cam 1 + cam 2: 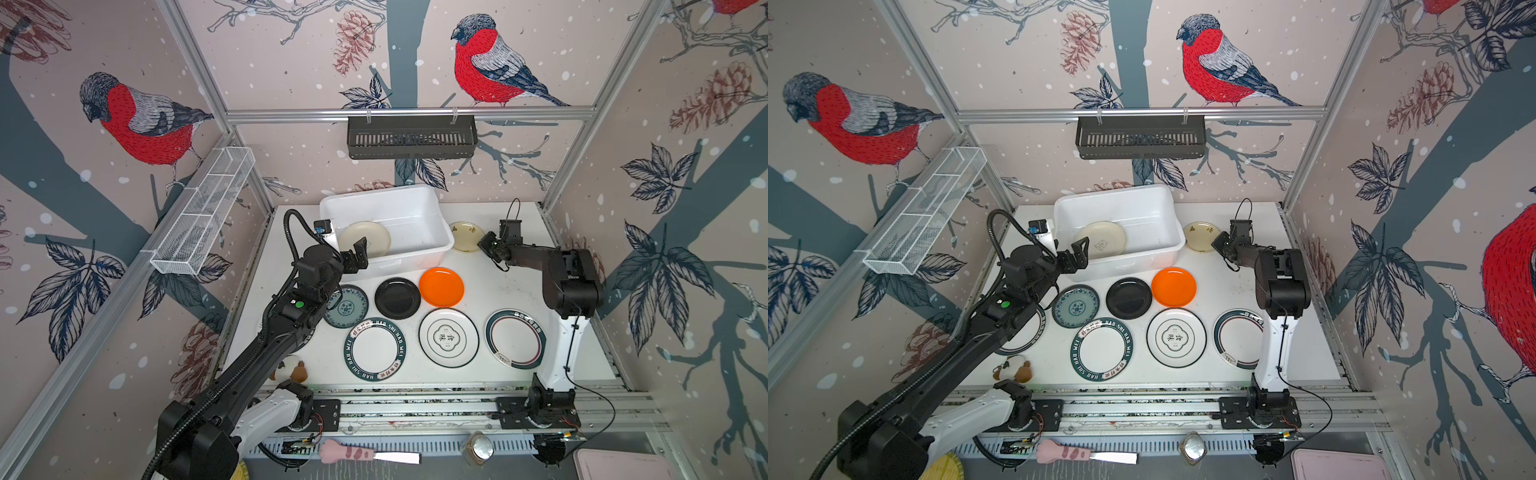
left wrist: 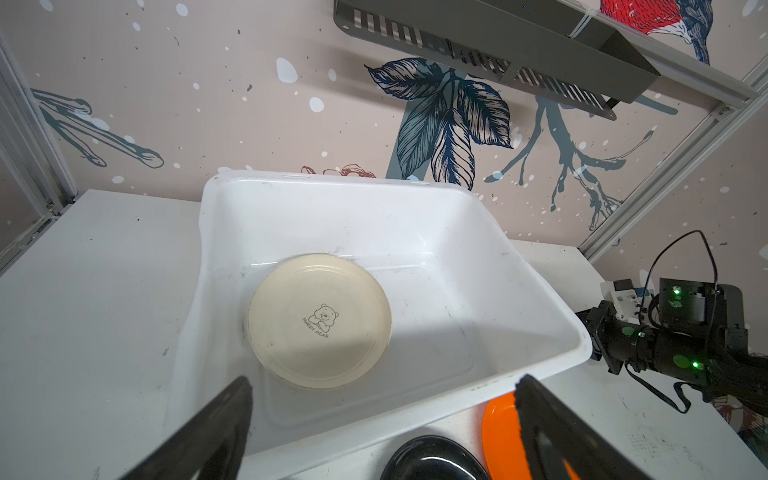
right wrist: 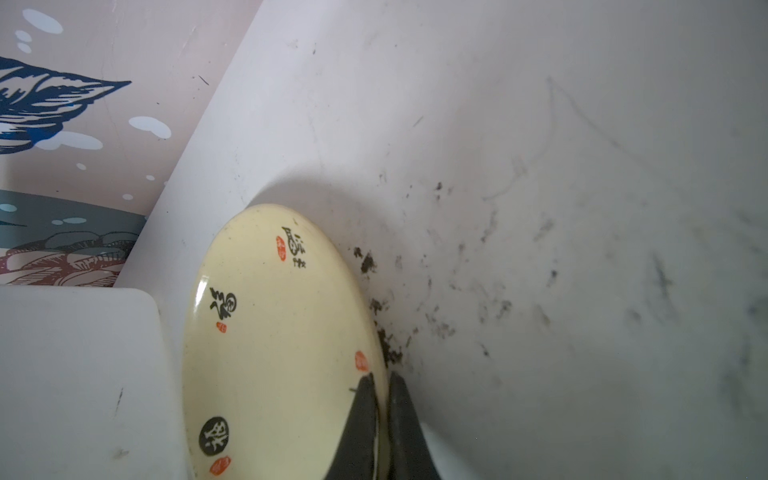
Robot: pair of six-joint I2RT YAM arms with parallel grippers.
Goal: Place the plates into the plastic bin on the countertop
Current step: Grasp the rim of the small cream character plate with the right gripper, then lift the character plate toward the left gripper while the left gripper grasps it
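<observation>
While the right gripper (image 3: 380, 379) is clenched on the thin rim of the cream calligraphy plate (image 3: 270, 332), this plate is not in the plastic bin (image 1: 419, 216). It is at the counter (image 1: 498, 286), just beside the bin's right wall. I cannot tell if it is lifted.

I judge this grip as risky. Only the fingertips pinch the edge, so the glossy plate can turn or slip out when it goes up. Because the wall is so near, the plate's far edge can also knock the rolled rim and push the bin.

The left gripper (image 1: 358, 254) hangs released at the bin's near left corner, near the cream bear plate (image 2: 320, 320) lying inside. The two arms may meet over the bin. The orange plate (image 1: 441, 286), the black plate (image 1: 397, 298) and others wait on the counter.
</observation>
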